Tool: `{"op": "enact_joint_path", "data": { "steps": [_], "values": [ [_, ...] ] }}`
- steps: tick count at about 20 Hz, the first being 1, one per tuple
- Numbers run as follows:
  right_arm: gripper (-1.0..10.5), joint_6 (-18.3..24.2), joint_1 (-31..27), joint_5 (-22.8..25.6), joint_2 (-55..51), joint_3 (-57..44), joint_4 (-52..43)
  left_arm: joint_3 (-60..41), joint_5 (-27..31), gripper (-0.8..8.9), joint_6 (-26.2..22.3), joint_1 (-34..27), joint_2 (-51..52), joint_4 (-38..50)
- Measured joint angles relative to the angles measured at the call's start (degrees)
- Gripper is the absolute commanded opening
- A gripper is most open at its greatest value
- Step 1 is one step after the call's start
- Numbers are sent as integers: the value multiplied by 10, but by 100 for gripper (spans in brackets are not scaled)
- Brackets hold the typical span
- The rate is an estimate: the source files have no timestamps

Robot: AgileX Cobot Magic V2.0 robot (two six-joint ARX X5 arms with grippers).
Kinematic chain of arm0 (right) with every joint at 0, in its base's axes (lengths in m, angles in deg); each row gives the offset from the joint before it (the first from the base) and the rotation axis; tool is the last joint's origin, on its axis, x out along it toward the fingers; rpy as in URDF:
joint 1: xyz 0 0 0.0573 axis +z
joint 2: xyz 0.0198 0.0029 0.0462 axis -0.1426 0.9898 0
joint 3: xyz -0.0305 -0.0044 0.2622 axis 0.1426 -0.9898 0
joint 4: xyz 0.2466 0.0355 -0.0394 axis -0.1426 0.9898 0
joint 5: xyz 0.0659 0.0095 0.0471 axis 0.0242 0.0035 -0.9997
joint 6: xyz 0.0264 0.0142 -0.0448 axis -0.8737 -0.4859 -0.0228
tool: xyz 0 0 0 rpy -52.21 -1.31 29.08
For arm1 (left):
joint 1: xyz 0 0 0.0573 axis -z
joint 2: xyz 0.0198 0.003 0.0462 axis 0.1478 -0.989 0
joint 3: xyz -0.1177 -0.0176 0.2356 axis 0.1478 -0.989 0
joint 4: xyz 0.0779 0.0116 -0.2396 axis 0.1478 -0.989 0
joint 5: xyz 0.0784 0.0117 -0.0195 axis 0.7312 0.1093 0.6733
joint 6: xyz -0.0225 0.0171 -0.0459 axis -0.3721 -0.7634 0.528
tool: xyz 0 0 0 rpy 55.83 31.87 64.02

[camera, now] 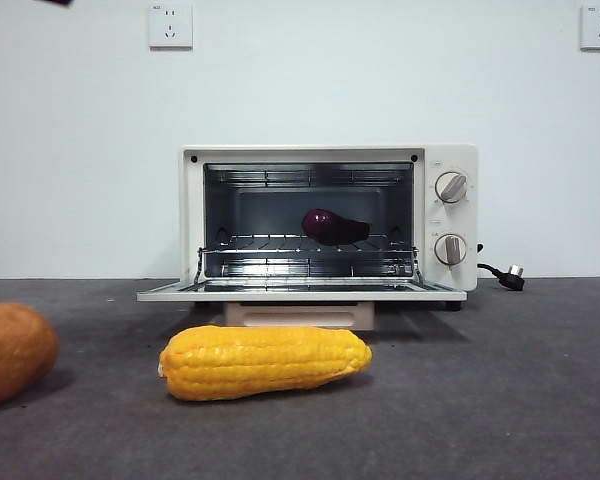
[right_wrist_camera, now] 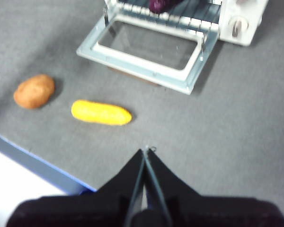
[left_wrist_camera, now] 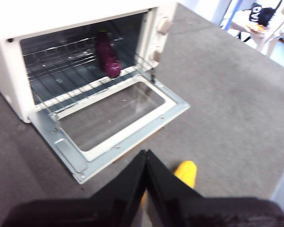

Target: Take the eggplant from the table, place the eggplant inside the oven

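We see the eggplant lying on the rack inside the open oven, middle of the frame. Our left gripper and right gripper are both closed, holding nothing.

The eggplant is seen as dark glossy purple, set against the silvery wire rack and the grey metal lining inside the cream-white oven. The oven's two knobs are coloured beige, and its lowered door is framed in pale silver-grey. The bench is shown as dark grey and matte, faintly speckled. The corn cob is bright yellow with rows of kernels forming a ribbed pattern. The round vegetable appears orange-brown. Both the left hand and the right hand are black. A blue band, possibly the bench's edge, is seen in the blurred right wrist view.
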Motion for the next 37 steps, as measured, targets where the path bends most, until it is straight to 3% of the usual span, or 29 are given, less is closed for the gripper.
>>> {"op": "enact_joint_path", "data": {
  "steps": [7,13,17,21,28,37],
  "values": [
    [-11,-2,0,0,-64,0,47,0,6,-6,0,-20,-157,84],
    [-11,-35,0,0,-127,1,48,0,5,-6,5,-50,-289,144],
    [-11,-53,0,0,-130,1,48,0,-48,-6,16,-58,-364,191],
    [-11,-68,0,-2,-130,1,48,0,-49,-6,30,-62,-425,224],
    [-11,-85,0,-5,-130,1,48,0,-52,-6,33,-63,-489,256],
    [-11,-87,0,-5,-130,1,48,0,-65,-7,45,-59,-497,293]
  ]
}}
